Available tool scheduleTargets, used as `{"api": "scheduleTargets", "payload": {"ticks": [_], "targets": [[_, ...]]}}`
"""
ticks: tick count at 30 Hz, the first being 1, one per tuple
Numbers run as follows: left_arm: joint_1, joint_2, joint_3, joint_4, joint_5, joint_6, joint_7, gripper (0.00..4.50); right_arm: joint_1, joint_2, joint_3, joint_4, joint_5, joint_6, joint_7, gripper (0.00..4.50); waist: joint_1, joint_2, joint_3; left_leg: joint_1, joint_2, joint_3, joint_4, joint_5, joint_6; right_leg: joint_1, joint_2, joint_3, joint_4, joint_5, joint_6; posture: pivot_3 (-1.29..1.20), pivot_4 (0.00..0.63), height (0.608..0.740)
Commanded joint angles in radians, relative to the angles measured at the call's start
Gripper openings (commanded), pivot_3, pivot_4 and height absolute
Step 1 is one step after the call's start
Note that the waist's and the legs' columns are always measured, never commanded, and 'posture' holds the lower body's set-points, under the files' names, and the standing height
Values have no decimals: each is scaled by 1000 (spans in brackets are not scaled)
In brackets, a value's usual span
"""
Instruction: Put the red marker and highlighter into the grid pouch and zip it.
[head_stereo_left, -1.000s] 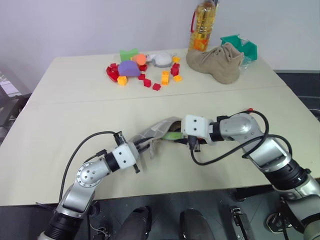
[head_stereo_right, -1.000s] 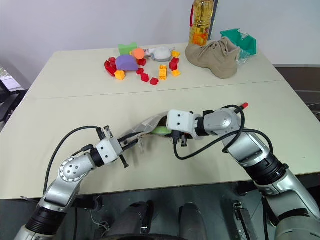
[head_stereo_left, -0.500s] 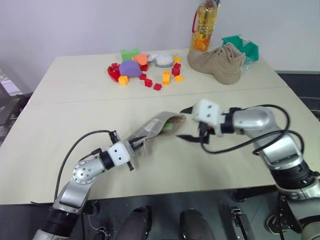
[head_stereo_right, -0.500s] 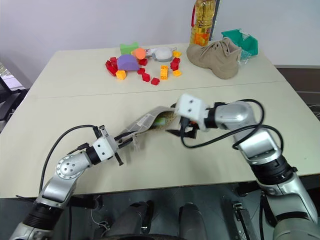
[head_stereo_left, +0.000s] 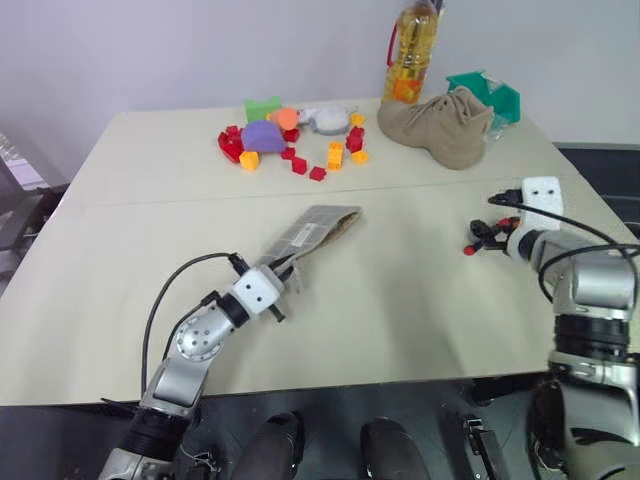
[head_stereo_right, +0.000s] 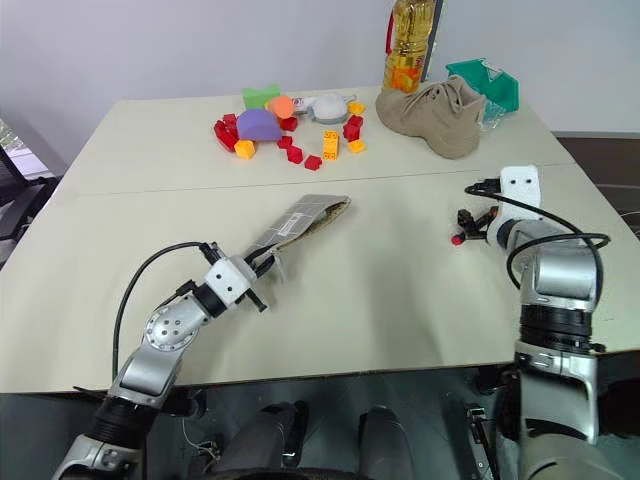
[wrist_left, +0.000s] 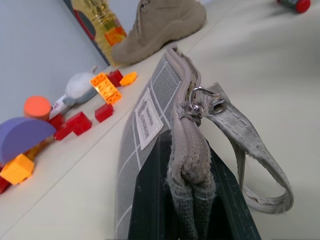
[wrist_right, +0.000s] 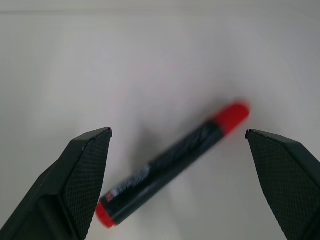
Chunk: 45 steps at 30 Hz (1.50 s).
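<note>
ITEM: grid pouch (head_stereo_left: 310, 229) – held up off table (head_stereo_left: 140, 240), centre; near end clamped in left gripper (head_stereo_left: 283, 280), jaws pinched together on the fabric edge by the zip. Mouth at far end, still unzipped

ITEM: highlighter – a sec ago green showed at pouch mouth w/ right gripper there; now no green visible, judged inside pouch, can't confirm

ITEM: red marker (head_stereo_right: 463, 226) – lying on table at robot's right, well apart from pouch, not held

ITEM: right gripper (head_stereo_right: 475, 222) – CHANGE: a sec ago at pouch mouth, now swung out to the right, over the marker. Jaws spread wide, empty, marker between the fingers (wrist_right: 85, 175) but not touched

MEANING: highlighter step looks done; marker pick-up is step in hand; insert + zip remain. Approx halfway

VIEW NOTES:
- left wrist view: zip slider & cord loop pull (wrist_left: 250, 160) just beside the grip, white label (wrist_left: 148, 119), pouch end squeezed flat; head views don't resolve these
- right wrist view: marker (wrist_right: 172, 162) lies slantwise between open jaws, dark body, red ends; head views give only a red tip by the gripper
- head views: spacing of pouch vs marker, plus toy blocks (head_stereo_left: 290, 150), boot (head_stereo_left: 440, 122), oil bottle (head_stereo_left: 410, 55) at far edge, clear of work area
</note>
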Motion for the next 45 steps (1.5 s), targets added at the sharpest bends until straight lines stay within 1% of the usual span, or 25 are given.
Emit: {"api": "scheduleTargets", "payload": {"ticks": [1, 5, 6, 8, 10, 12, 14, 15, 18, 20, 22, 24, 27, 30, 45], "targets": [[-21, -8, -11, -7, -8, -18, -4, 0, -59, 54, -70, 29, 10, 14, -113, 4451, -1, 0, 0, 0, 0, 0, 1, 0, 0, 0, 0, 0, 1, 0, 0, 0, 150, 740], [-27, -10, -14, -5, -7, -20, -4, 0, -96, 103, -133, 78, 32, 41, -197, 4451, 0, 0, 0, 0, -1, 0, 2, 0, 1, 0, 0, 0, 1, 0, 0, 0, 150, 740], [-28, -11, -15, -6, -6, -20, -3, 0, -104, 116, -151, 85, 43, 48, -210, 4215, 1, 0, 0, 0, -1, 0, 2, 0, 1, 0, 0, 0, 1, 0, 0, 0, 150, 740], [-29, -11, -14, -8, -5, -20, 0, 0, -119, 139, -181, 91, 63, 63, -236, 3599, 0, 0, 0, 0, 0, 0, 2, -1, 1, 1, 0, 0, 1, 0, 0, 0, 150, 740], [-28, -11, -12, -10, -4, -19, 4, 0, -121, 141, -174, 90, 62, 60, -247, 2578, -3, 1, 0, 0, 0, 0, 2, -1, 1, 1, 0, 0, 1, 0, 0, 0, 150, 740], [-25, -10, -9, -13, -5, -18, 5, 0, -123, 139, -164, 89, 65, 58, -251, 1432, -7, 1, 0, 0, 0, 0, 2, -1, 1, 1, 0, 0, 1, 0, 0, 0, 150, 740], [-23, -6, -5, -13, -6, -19, 6, 0, -119, 128, -133, 85, 64, 52, -238, 403, -14, 1, 0, 0, 0, 0, 2, -1, 1, 1, 0, 0, 2, 0, 0, 0, 150, 740], [-23, -5, -2, -12, -7, -18, 8, 0, -111, 117, -104, 76, 63, 40, -218, 308, -16, 1, 0, 0, 0, 0, 2, -1, 1, 1, 0, 0, 2, 0, 0, 0, 150, 740], [-28, -3, 10, -8, -19, -13, 12, 0, -76, 57, 47, 10, 46, -28, -105, 308, -21, 1, 0, 0, 0, 0, 2, -1, 1, 0, 0, 0, 2, 0, 0, 0, 150, 740], [-35, -5, 26, -5, -38, -4, 15, 0, -50, -7, 171, -57, 35, -109, 15, 308, -22, 2, 0, 0, 0, 0, 2, -1, 1, 0, 0, 0, 2, 0, 0, 0, 150, 740], [-46, -9, 48, -6, -77, 11, 7, 0, -2, -132, 351, -176, -20, -298, 209, 308, -21, 3, 1, 0, 0, 0, 2, -1, 1, 0, 0, 0, 2, 0, 0, 0, 150, 740], [-55, -6, 59, -7, -106, 15, -9, 0, 44, -228, 447, -269, -38, -445, 359, 308, -21, 3, 1, -1, 0, 0, 3, -1, 2, 0, 0, -1, 2, -1, 1, 0, 150, 740], [-67, 5, 65, -1, -119, 14, -28, 0, 84, -307, 492, -339, -33, -558, 485, 308, -20, 2, 1, -1, 0, 0, 5, -2, 3, 2, 1, -1, 1, -1, 2, 0, 150, 740], [-74, 12, 64, 8, -119, 5, -40, 0, 100, -340, 526, -358, -65, -621, 537, 308, -18, 1, 2, -1, 0, 0, 6, -2, 3, 2, 0, -1, 1, -1, 2, 0, 150, 740], [-62, 19, 27, 16, -98, -24, -76, 0, 71, -316, 556, -343, -152, -681, 577, 308, -15, 0, 2, -1, -1, -1, 7, -2, 3, 2, -1, -1, 1, -1, 2, 0, 150, 740]]}}
